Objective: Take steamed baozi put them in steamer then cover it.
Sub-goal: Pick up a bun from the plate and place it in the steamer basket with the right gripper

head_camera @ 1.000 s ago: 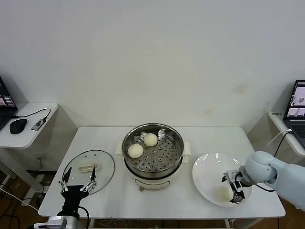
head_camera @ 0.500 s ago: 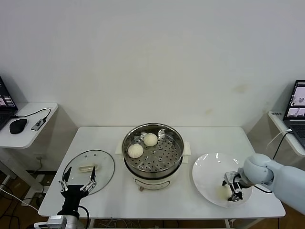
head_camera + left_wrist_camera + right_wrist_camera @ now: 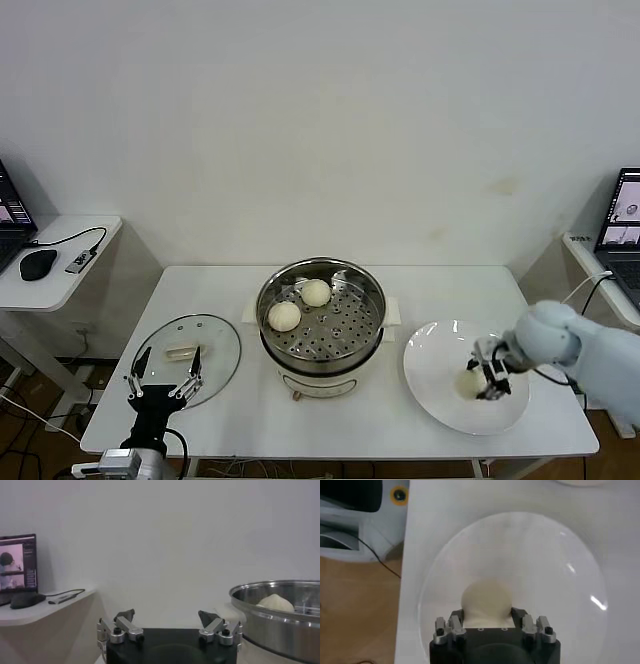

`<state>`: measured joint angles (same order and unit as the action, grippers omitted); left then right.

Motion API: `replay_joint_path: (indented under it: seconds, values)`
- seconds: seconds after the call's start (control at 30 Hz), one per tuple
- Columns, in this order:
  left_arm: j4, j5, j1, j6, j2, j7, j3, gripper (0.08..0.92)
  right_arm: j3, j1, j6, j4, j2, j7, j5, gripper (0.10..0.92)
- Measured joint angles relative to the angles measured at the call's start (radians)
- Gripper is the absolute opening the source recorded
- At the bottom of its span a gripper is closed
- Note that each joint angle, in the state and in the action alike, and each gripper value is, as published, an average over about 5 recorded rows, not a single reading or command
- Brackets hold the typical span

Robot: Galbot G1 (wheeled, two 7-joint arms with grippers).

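R gripper (image 3: 484,381) over the plate (image 3: 440,350), right of the steamer (image 3: 320,320), fingers pinched on a baozi (image 3: 468,381). Two already in steamer. Next I lift and carry it left. L gripper (image 3: 163,383) parked wide by the cover (image 3: 186,360).

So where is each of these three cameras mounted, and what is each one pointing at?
Head view: from the robot's head, looking down at the table, steamer and both arms.
Left wrist view: behind the open left gripper, facing the wall.
Right wrist view: above the plate, right gripper closed on a baozi.
Head and left wrist views both show the steamer.
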<state>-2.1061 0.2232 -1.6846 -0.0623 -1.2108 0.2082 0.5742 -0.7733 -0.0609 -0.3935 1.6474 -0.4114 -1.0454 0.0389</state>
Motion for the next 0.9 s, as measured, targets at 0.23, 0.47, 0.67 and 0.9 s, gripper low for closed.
replay_joint_path:
  seconds: [0.23,0.47,0.67,0.9]
  values:
    - [-0.002,0.003,0.005,0.001,0.005,0.0,-0.004,0.823,-0.061,0.217,-0.01,-0.019,-0.033,-0.012,-0.107,0.602]
    - [-0.004,0.005,0.008,0.001,0.006,0.0,-0.006,0.823,-0.143,0.432,-0.006,-0.023,-0.136,0.005,-0.208,0.602]
    - [-0.001,0.002,0.009,-0.002,-0.005,0.001,-0.004,0.823,-0.22,0.538,0.027,-0.027,-0.268,0.028,-0.255,0.602]
    - [-0.008,-0.003,0.013,-0.004,-0.021,0.006,0.001,0.823,-0.337,0.59,0.11,-0.047,-0.432,0.065,-0.259,0.602]
